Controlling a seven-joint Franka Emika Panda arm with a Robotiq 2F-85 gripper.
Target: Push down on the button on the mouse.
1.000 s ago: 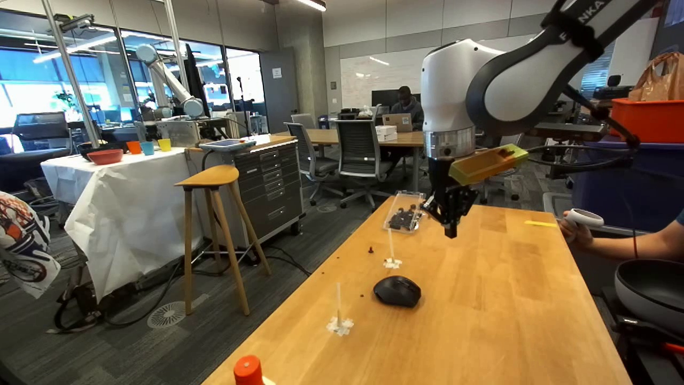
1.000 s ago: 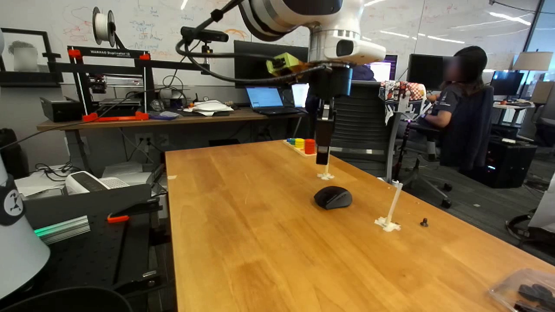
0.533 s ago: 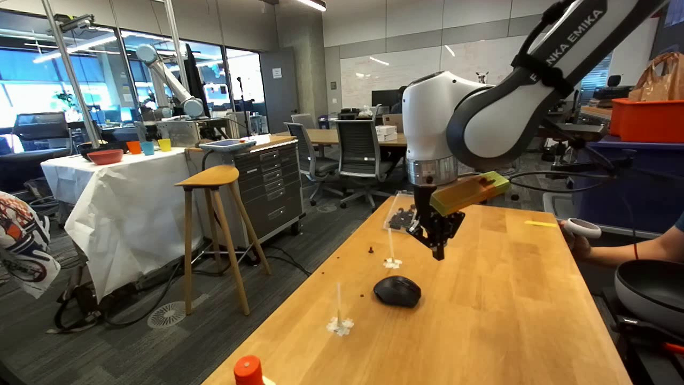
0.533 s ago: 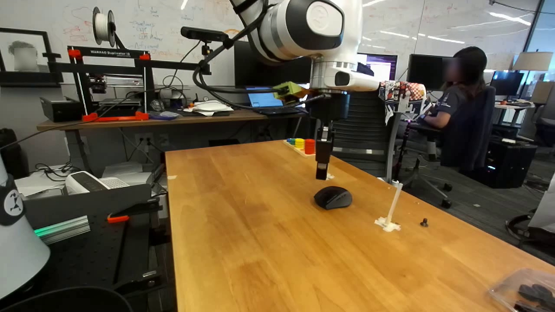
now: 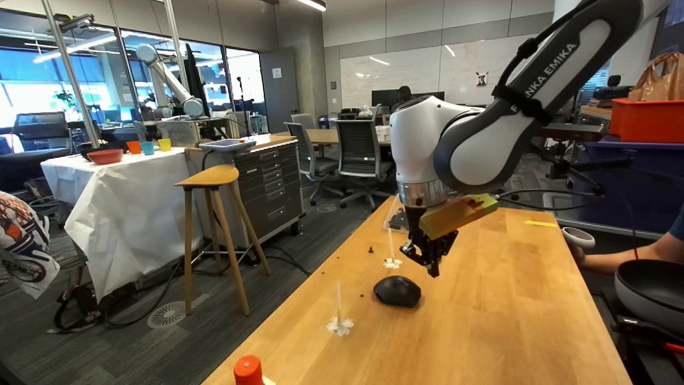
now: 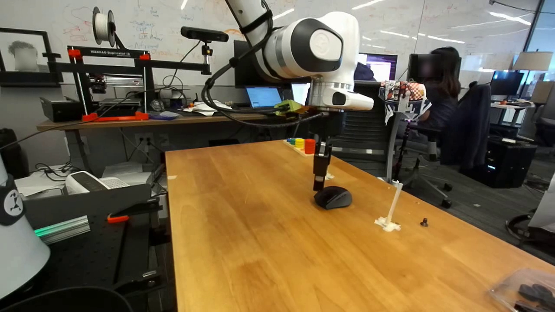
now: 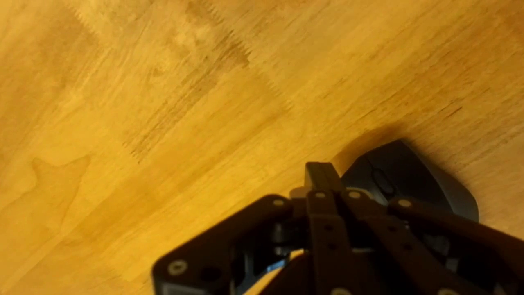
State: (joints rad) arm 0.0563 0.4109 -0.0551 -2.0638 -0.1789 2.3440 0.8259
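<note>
Hovering near the mouse (image 6: 334, 197) is the end effector (image 6: 319, 185).

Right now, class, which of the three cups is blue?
The middle cup in an exterior view; beside it stand an orange cup and a yellow cup.

Arm (image 5: 561, 75) “NKA EMIKA” (partial), printer (image 6: 113, 52) “WANHAO Duplicator”

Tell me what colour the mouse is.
Black to dark grey. The mouse shows best in an exterior view, where nothing covers it.
</note>
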